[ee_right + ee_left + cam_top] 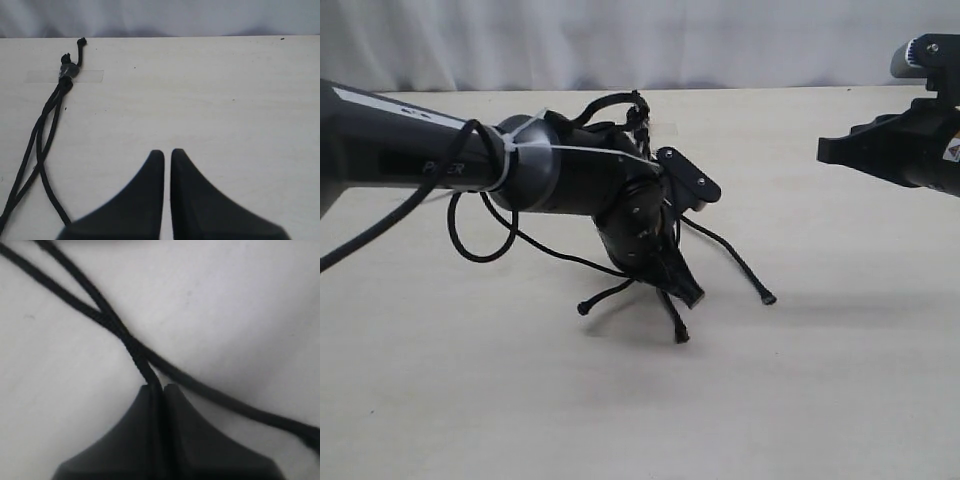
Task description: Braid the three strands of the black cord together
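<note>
The left gripper [156, 388] is clamped on one strand [140, 357] of the black cord [42, 145]; the right gripper [167, 152] hovers closed, holding nothing.

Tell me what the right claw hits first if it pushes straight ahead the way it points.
Probably nothing: ahead of the right claw lies bare table; the black cord sits off to one side.

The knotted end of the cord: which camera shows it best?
The right wrist view: the knotted end lies unobstructed under clear tape. In the exterior view the left arm hides it. The left wrist view shows only two crossing strands.
</note>
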Robot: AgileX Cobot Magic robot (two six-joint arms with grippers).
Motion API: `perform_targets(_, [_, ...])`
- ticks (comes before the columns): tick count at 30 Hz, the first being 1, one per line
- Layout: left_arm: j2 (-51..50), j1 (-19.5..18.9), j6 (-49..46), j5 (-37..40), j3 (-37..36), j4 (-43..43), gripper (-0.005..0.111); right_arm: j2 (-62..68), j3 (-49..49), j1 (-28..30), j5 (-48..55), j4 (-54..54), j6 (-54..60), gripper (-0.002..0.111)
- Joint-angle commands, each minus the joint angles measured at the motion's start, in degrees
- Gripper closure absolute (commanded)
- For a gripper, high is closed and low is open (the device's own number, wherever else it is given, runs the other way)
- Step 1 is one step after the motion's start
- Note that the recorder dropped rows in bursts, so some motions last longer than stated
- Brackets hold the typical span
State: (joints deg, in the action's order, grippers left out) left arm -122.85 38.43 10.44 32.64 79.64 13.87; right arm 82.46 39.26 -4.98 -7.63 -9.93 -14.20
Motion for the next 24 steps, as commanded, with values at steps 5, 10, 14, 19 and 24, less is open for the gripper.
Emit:
perform_targets(5, [1.5, -4.2, -0.1, 2.7, 0.3, 0.6, 0.107, 0.0, -0.3, 0.2, -1.0, 0.3, -0.1, 0.104])
perform_targets(10, [1.0, -5.3, -0.1, -0.7, -2.1, 1.8, 0.107, 0.0, -0.3, 0.2, -0.9, 0.3, -0.1, 0.104])
perform_targets(14, [0.4, -5.3, -0.1, -2.1, -2.9, 3.0, 0.102, 0.0, -0.3, 0.2, -0.5, 0.3, -0.1, 0.104])
perform_targets(19, [0.4, -5.3, 0.2, -1.9, -2.9, 3.0, 0.076, 0.0, -0.3, 0.2, -0.5, 0.3, -0.1, 0.104])
perform_targets(24, [0.4, -5.3, -0.3, -1.9, -2.9, 3.8, 0.062, 0.0, -0.3, 0.2, 0.7, 0.3, -0.1, 0.104])
